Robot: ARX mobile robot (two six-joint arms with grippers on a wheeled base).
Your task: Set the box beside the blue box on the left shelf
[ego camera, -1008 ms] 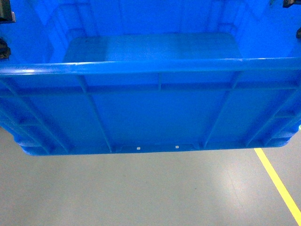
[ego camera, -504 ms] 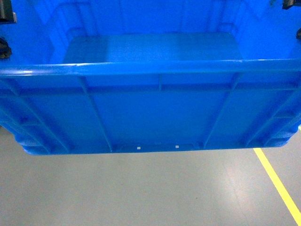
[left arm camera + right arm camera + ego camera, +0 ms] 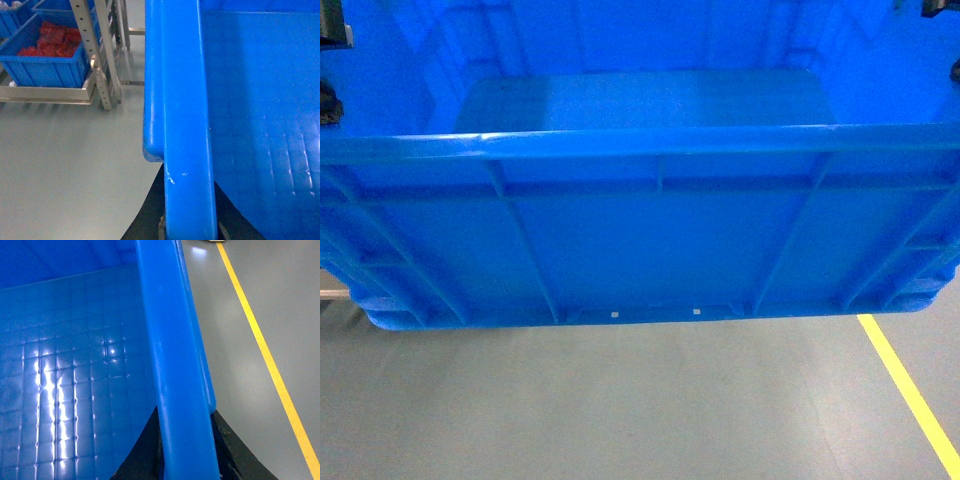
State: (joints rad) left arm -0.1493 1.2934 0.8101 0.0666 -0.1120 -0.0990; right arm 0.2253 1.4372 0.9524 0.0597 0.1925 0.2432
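Blue box (image 3: 640, 230) sits empty (smooth floor bare); each hand (image 3: 187, 227) (image 3: 187, 460) clamps its rim.

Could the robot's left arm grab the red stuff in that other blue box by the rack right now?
Probably not. The left tool is clamped on the rim of the big blue crate, and the bin of red items sits apart, across open floor by the metal rack.

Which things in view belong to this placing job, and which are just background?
Job:
- carried box
- left pincer, on its rim
- right pincer, on its rim

Background:
- metal rack
- crate of red items
- yellow floor line
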